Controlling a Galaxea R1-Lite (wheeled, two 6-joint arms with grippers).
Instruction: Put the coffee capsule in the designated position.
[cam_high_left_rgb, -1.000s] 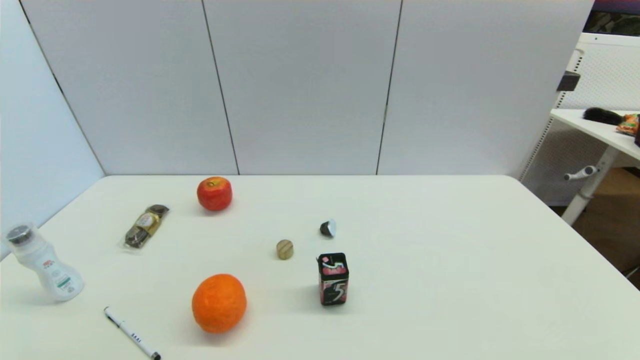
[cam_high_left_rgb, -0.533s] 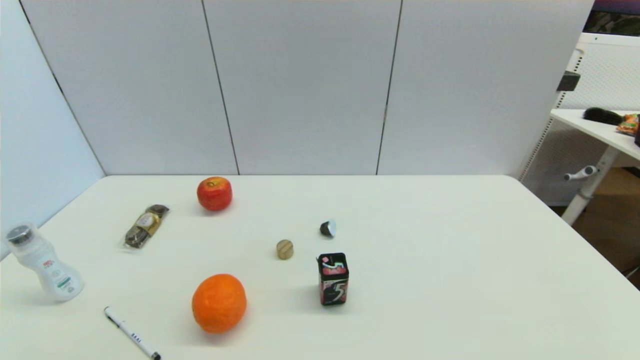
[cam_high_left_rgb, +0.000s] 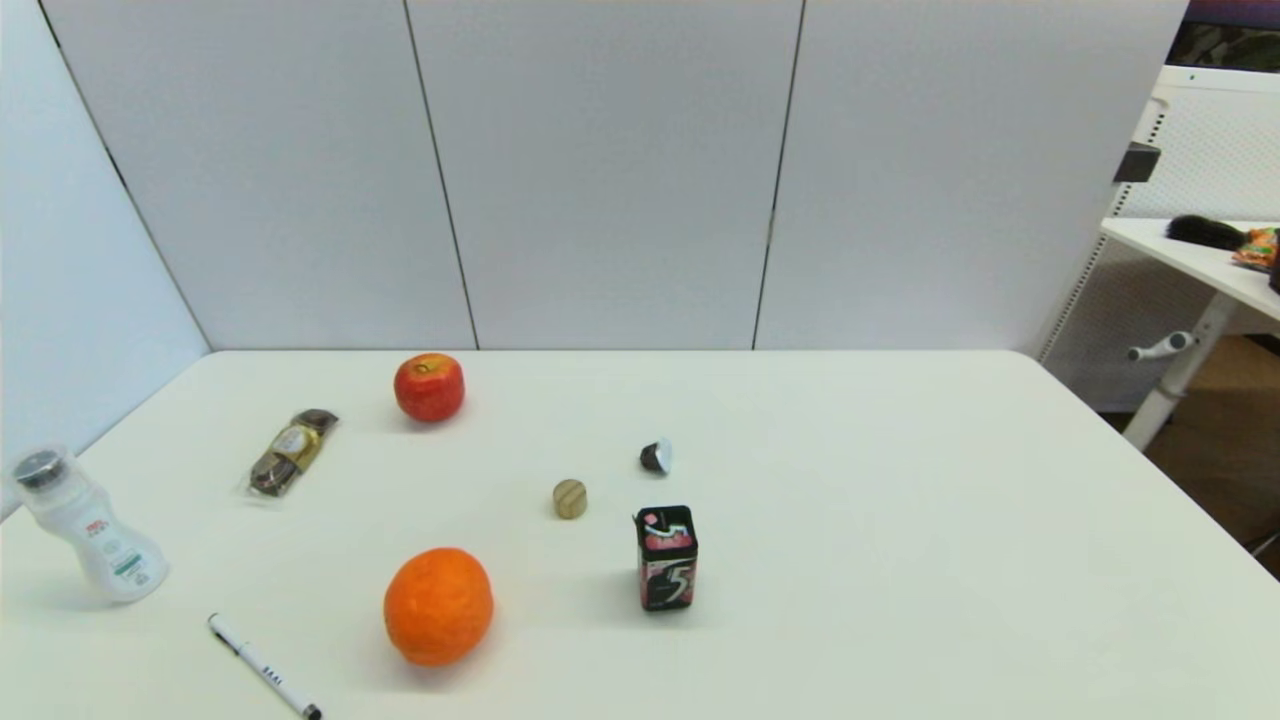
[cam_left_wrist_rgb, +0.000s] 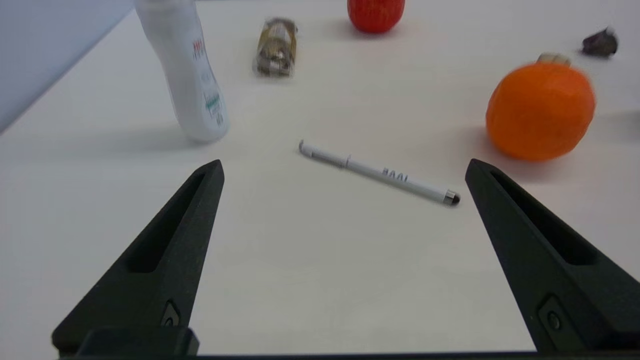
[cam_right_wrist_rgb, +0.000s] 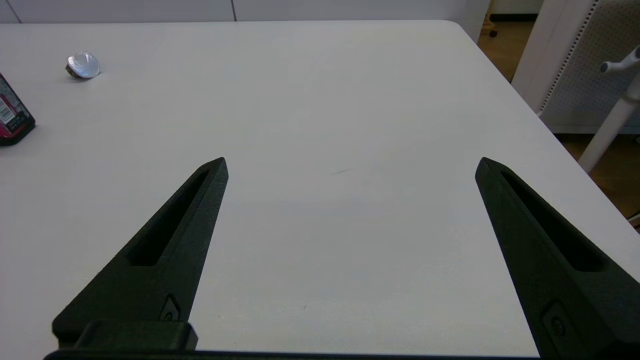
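Note:
The coffee capsule (cam_high_left_rgb: 655, 457) lies on its side near the table's middle, its dark cone to the left and its silvery foil face to the right. It also shows far off as the capsule (cam_right_wrist_rgb: 83, 65) in the right wrist view and the capsule (cam_left_wrist_rgb: 599, 43) in the left wrist view. Neither arm appears in the head view. My left gripper (cam_left_wrist_rgb: 342, 167) is open over bare table near the pen. My right gripper (cam_right_wrist_rgb: 350, 165) is open over bare table on the right side, far from the capsule.
On the white table (cam_high_left_rgb: 900, 520) stand a black gum box (cam_high_left_rgb: 666, 558), a tan wooden cylinder (cam_high_left_rgb: 569, 498), an orange (cam_high_left_rgb: 438, 605), a red apple (cam_high_left_rgb: 429, 386), a chocolate pack (cam_high_left_rgb: 293, 451), a white bottle (cam_high_left_rgb: 85, 528) and a white pen (cam_high_left_rgb: 262, 665).

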